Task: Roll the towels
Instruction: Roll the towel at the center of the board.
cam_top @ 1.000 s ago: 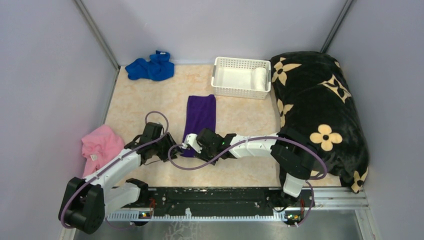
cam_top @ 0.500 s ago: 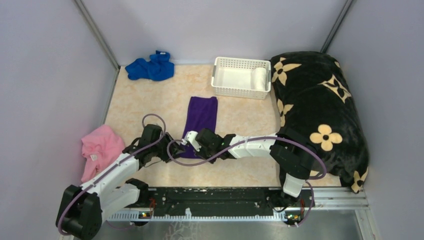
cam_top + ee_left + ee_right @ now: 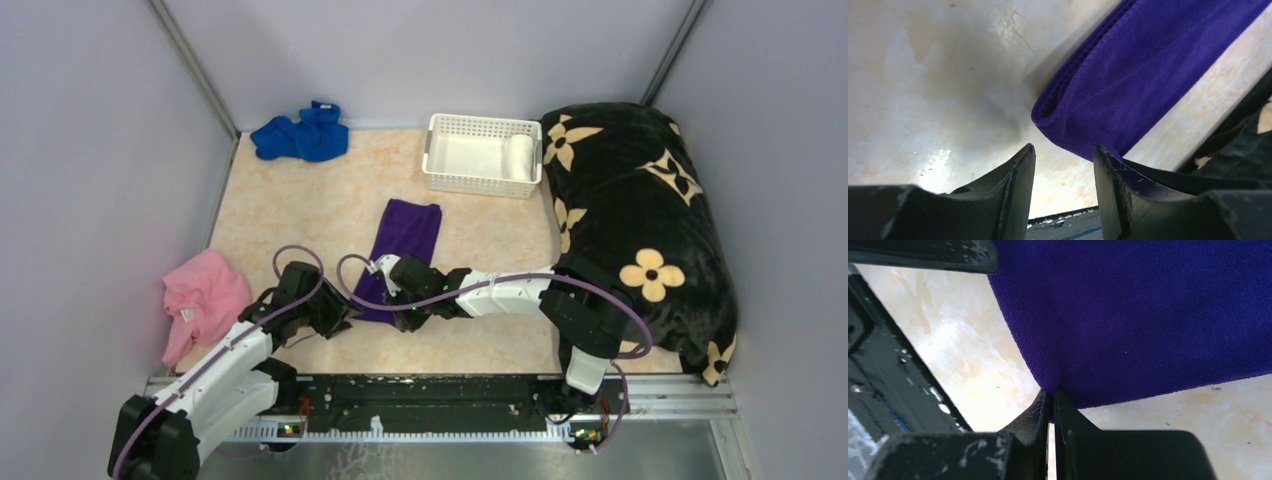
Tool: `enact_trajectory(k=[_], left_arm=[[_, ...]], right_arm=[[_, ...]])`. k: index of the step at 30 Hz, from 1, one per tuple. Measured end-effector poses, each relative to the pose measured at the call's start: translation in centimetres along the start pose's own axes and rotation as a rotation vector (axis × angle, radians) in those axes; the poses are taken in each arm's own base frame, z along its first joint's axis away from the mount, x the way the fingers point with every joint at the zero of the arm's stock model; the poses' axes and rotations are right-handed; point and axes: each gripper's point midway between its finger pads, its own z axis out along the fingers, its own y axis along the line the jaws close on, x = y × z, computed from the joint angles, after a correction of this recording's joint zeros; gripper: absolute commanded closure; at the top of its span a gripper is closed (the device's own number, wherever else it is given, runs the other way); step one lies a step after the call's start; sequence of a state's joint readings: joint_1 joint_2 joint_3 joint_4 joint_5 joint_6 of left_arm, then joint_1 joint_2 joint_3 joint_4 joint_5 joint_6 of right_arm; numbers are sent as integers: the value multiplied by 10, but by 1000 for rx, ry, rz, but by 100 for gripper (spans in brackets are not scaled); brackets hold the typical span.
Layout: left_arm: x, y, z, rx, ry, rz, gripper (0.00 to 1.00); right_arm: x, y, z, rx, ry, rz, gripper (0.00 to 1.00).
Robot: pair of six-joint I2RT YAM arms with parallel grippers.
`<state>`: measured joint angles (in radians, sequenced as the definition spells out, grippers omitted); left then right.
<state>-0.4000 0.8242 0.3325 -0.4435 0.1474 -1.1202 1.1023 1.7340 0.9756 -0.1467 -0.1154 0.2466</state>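
Towel (image 3: 402, 252) flat mid-surface (image 3: 470, 225), basket (image 3: 482, 155) behind it, bunched towel (image 3: 300, 134) far left, blanket (image 3: 640, 225) right, grippers at its near end.

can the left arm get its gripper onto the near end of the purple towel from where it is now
Probably yes. The left gripper is open, with the folded near corner of the purple towel just ahead of its fingertips and only bare table between. The right gripper pinches the same end, so room is tight.
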Motion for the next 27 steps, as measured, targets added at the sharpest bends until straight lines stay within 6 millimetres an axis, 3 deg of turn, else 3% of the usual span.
enact_trajectory(k=[6,12,19,22,27], left_arm=[[-4,15,10,-83,-13,-6,52],[-16,12,16,-109,-58,22,62],[-31,19,17,-150,-136,54,87],[-35,21,15,-167,-156,73,83],[-45,18,9,-187,-190,116,60]], right_arm=[[-10,14,1,-58,-35,69,100],[-6,19,3,-89,-35,106,100],[3,23,4,-115,-20,137,100],[0,27,3,-136,-27,151,100],[-2,29,2,-161,-20,194,100]])
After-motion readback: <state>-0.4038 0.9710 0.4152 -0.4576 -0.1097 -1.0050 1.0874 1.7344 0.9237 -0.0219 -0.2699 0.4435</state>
